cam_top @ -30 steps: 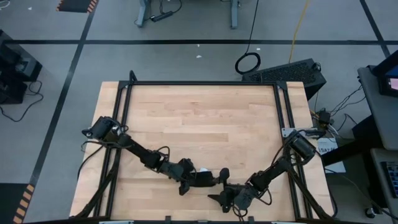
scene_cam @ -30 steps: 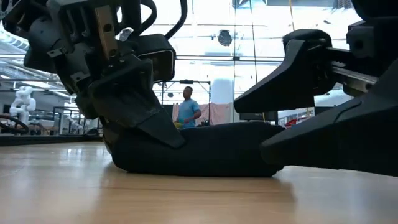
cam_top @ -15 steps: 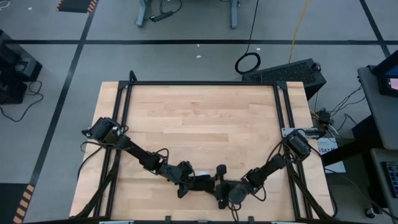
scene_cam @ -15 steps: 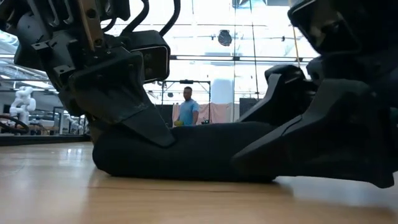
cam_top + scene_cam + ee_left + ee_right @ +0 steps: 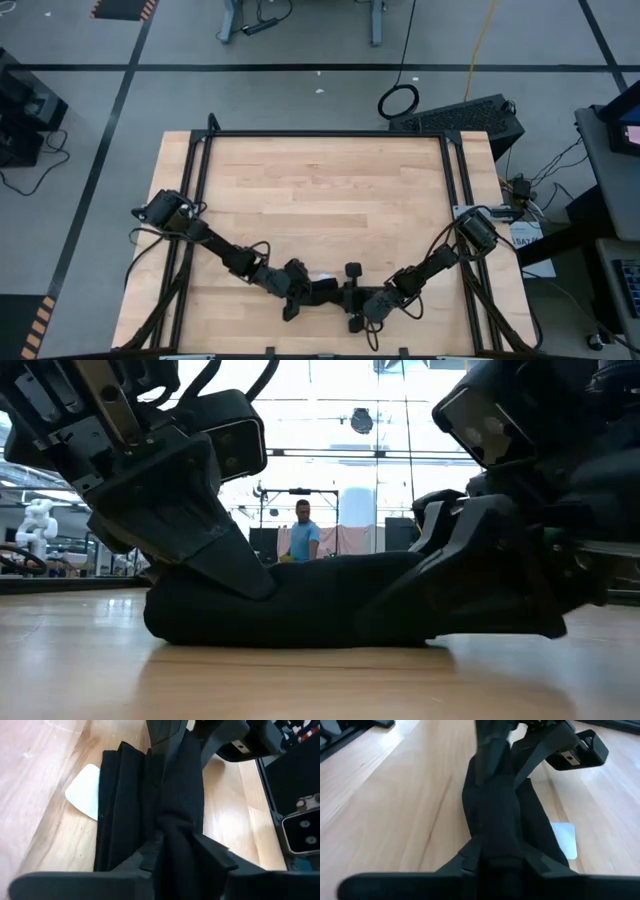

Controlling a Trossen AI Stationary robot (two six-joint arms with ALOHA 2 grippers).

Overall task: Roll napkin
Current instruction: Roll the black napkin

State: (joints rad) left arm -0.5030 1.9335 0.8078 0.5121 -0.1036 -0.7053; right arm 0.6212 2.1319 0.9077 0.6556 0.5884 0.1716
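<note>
Napkin [image 5: 328,291] bunched into a long fold near my table's [image 5: 320,190] front edge, left gripper [image 5: 172,840] pinching one end, right gripper [image 5: 492,845] clamped on the other, white tag [image 5: 565,839] showing.

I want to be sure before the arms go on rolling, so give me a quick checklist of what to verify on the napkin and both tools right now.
1. Napkin lies on the table, near its front edge: ok.
2. Left tool closed on one end of the napkin: ok.
3. Right tool closed on the opposite end: ok.
4. Cloth is bunched into a long bundle between the tools: ok.
5. White tag pokes out from the side, not tucked in: not ok.
6. Roll tight and even along its length: cannot tell.
</note>
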